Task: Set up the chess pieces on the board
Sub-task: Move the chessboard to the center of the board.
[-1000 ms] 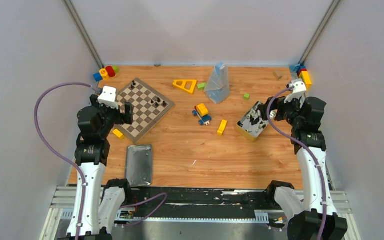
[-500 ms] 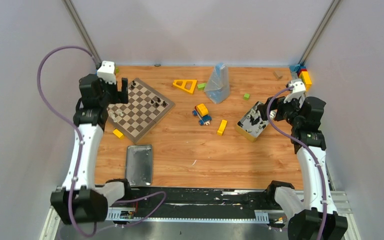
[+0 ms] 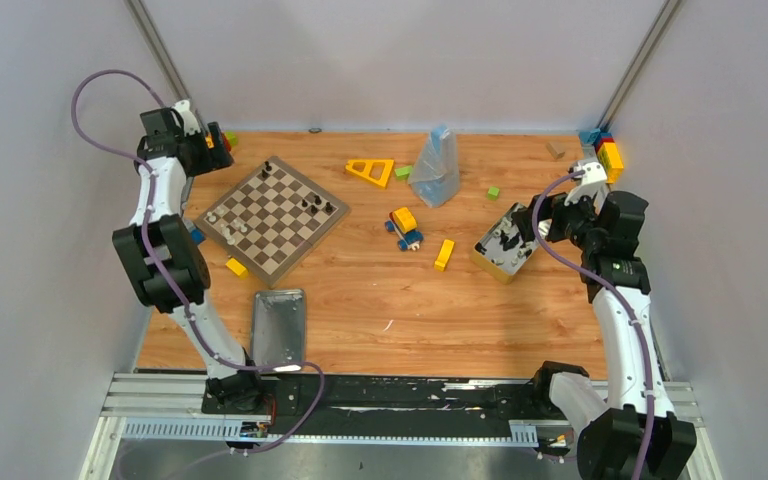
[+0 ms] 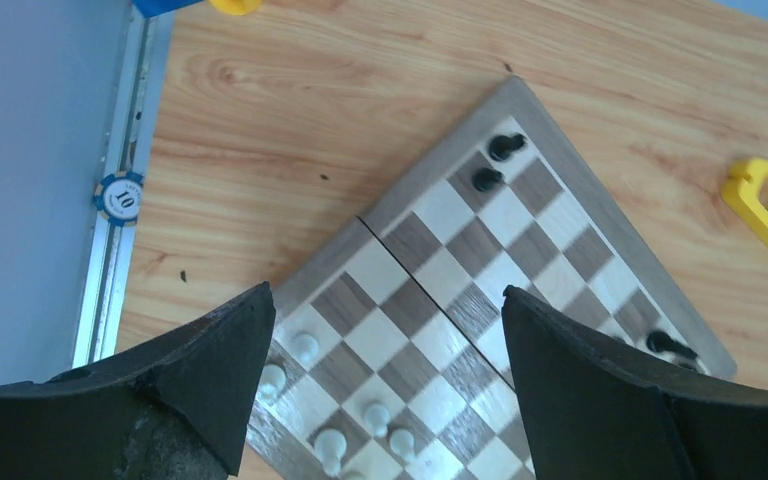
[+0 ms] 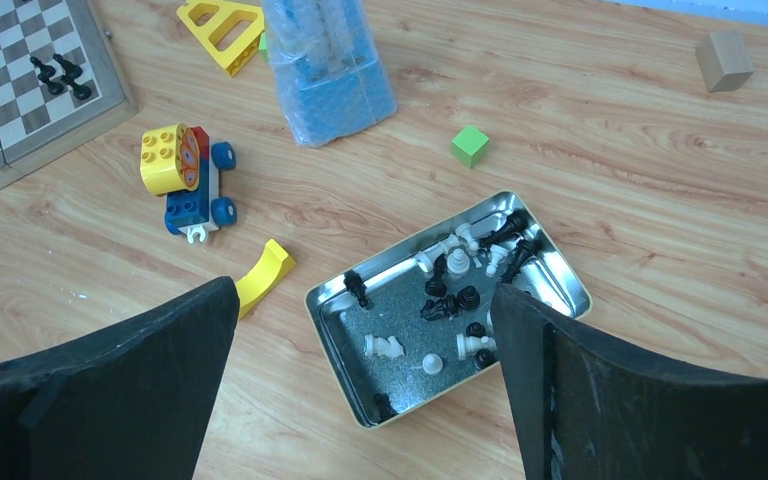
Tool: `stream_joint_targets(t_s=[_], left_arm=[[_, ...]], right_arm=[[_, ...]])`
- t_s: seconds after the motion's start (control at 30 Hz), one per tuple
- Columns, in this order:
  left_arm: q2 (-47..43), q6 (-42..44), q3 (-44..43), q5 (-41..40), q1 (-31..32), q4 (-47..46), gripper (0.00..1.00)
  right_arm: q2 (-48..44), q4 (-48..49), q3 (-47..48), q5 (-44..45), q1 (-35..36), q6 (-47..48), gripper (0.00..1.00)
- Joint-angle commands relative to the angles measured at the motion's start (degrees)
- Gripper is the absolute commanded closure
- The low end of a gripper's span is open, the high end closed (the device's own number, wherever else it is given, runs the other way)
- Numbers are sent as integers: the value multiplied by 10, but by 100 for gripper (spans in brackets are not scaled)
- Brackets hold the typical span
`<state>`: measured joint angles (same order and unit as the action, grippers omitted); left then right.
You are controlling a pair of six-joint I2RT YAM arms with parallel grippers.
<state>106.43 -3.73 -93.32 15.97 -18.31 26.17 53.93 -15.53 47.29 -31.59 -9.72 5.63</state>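
At the far left corner, the left pincer (image 4: 385, 300) hangs high over the wooden surface (image 3: 380, 310). Its jaws are spread wide and nothing is between them. Beneath it, on the left part of the surface, lies the flat square wooden chessboard (image 3: 275, 215) with dark brown and cream checks.

The chessboard sits turned like a diamond, with one corner towards the back wall and one towards the arms. Being square, it has no true long axis. Its fold seam runs from back-left to front-right, parallel to the two home edges, so play would point from near-left to far-right.

A few tiny cream figures (image 4: 375, 415) stand along the near-left edge. A few tiny black figures (image 3: 315, 207) stand along the far-right edge. Most squares are bare, so I judge the job barely begun.

To the right, well apart from the chessboard, sits the open yellow-sided tin box (image 5: 400, 310). A jumble of black and cream chess pieces (image 5: 460, 290) lies inside it, waiting to be carried over. The right pincer (image 5: 360, 295) hovers above the tin with its jaws spread wide, pinching nothing.
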Motion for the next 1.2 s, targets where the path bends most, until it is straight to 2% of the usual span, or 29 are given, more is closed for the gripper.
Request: stream_joint_targets(t_s=[0.0, 0.3, 0.63, 0.83, 1.17], left_arm=[[70, -63, -76, 3, -17, 22, 11], [217, -151, -211, -59, -18, 47, 19], [350, -144, -316, -91, -7, 84, 24], [369, -117, -312, -96, 17, 102, 26], [318, -64, -206, -83, 51, 85, 31]], right_arm=[[6, 17, 7, -11, 1, 3, 0], [13, 15, 6, -11, 1, 9, 0], [27, 13, 4, -12, 1, 17, 0], [32, 13, 3, -10, 1, 20, 0], [30, 13, 0, -16, 1, 20, 0]])
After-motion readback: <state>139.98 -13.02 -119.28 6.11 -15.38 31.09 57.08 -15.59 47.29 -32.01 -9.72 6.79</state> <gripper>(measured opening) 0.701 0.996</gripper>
